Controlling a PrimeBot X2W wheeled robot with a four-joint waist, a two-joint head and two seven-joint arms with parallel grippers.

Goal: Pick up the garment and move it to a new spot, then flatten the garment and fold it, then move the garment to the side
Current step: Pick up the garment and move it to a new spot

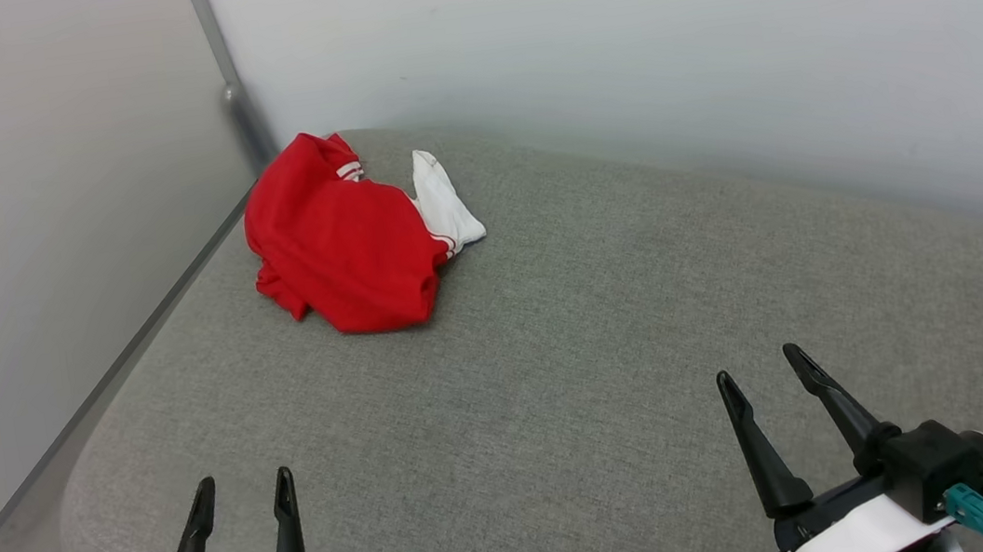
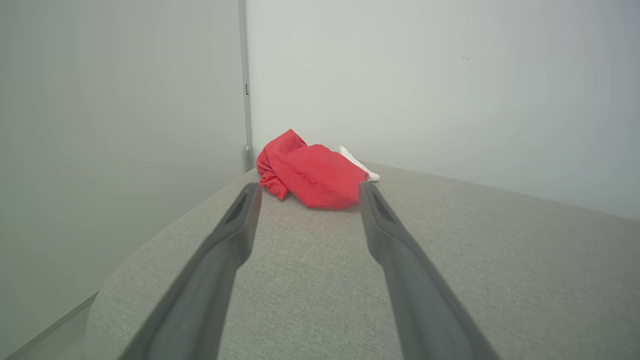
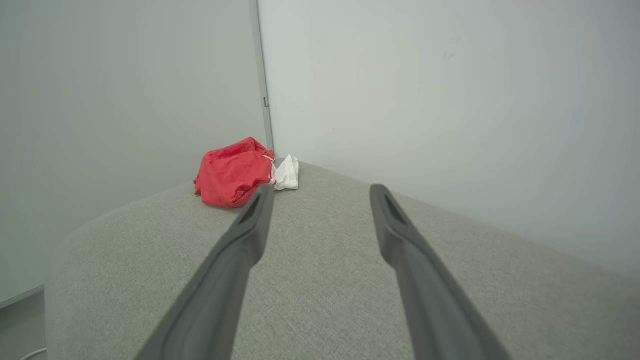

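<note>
The garment (image 1: pixel 337 239) lies crumpled in a red heap at the far left corner of the grey fabric surface (image 1: pixel 578 368). It is close to where the two pale walls (image 1: pixel 657 21) meet, w/ a grey vertical strip (image 1: pixel 229 83) running up that corner. One white sleeve (image 1: pixel 443 202) sticks out on the heap's right side, w/ thin red-and-white stripe trim at its seam.

Left hand (image 1: pixel 245 480) sits at the near left edge of the surface, fingers spread and empty, pointing twd the heap. Right hand (image 1: pixel 757 362) is at the near right — also spread wide and empty. Both are well apart from the garment.

In the left wrist view the heap shows beyond and between the two fingertips. In the right wrist view it's off to the left, its lower right edge just behind the left fingertip.
</note>
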